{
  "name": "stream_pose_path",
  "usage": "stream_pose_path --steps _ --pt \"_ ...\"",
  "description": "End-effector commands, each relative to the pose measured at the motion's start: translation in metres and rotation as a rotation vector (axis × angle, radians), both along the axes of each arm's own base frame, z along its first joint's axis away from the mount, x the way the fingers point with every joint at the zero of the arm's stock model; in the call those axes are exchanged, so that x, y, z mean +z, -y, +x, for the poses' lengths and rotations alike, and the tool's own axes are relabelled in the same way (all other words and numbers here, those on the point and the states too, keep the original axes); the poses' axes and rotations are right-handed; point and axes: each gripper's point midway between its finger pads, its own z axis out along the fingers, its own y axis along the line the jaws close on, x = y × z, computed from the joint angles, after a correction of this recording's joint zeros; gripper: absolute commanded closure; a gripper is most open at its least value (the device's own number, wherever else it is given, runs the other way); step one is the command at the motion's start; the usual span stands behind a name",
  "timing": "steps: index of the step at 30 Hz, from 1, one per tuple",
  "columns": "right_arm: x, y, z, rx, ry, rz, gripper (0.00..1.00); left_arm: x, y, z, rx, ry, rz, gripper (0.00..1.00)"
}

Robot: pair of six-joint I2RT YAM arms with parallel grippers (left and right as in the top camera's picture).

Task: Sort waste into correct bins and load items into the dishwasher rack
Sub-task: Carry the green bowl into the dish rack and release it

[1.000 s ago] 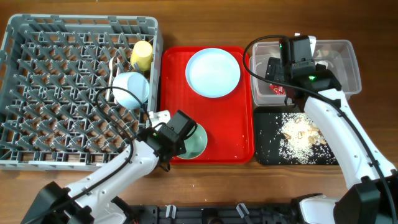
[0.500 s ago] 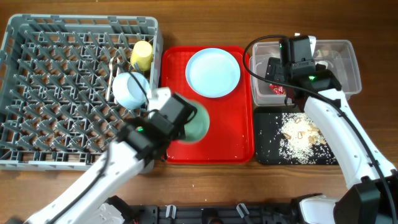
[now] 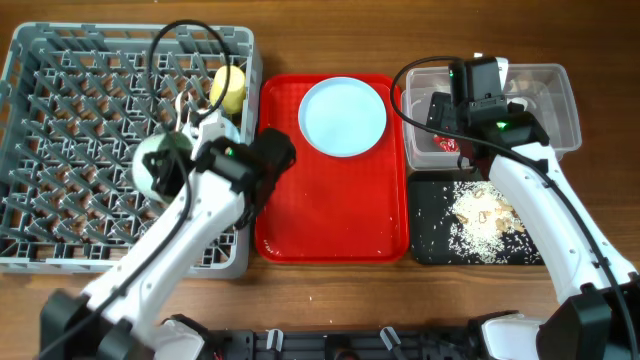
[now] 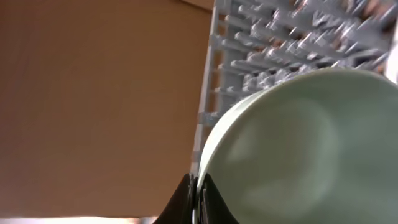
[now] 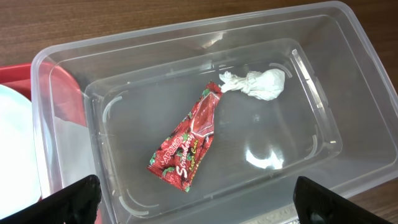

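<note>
Left claw (image 4: 198, 198) pinches just the thin rim of the pale green bowl (image 4: 292, 143), tipped over the rack (image 3: 70, 110) by the table's (image 3: 320, 290) left edge. It could slip and fall, or hit the pegs (image 3: 100, 90).

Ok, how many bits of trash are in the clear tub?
2: the red snack wrapper mid-floor of the clear tub, the crumpled white tissue beside its far tip. The tub's near edge is unseen.

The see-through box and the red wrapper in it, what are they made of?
The clear tub looks like hard glossy plastic: you see through its walls, and light glints on it. The red wrapper seems thin shiny plastic film, though foil is possible: it is crinkled and printed.
</note>
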Motion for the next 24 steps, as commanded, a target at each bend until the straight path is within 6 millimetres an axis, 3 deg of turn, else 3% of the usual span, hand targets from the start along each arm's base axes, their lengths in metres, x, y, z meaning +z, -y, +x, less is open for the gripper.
stream_pose_path --steps 1,7,12,20,24 --pt "-0.005 0.003 0.0 -0.001 -0.014 -0.015 0.0 0.0 0.0 0.008 -0.03 -0.106 0.127 0.96" --pt "-0.005 0.003 0.0 -0.001 -0.014 -0.015 0.0 -0.038 0.007 -0.011 0.077 -0.06 -0.146 0.96" --pt "-0.005 0.003 0.0 -0.002 -0.013 -0.015 0.0 -0.054 0.005 -0.016 0.058 -0.081 -0.104 0.96" --pt "-0.005 0.003 0.0 -0.001 -0.014 -0.015 0.0 -0.052 0.015 -0.013 -0.001 -0.096 -0.063 0.96" --pt "-0.005 0.003 0.0 -0.001 -0.014 -0.015 0.0 -0.031 0.013 -0.007 -0.05 -0.061 0.061 0.96"
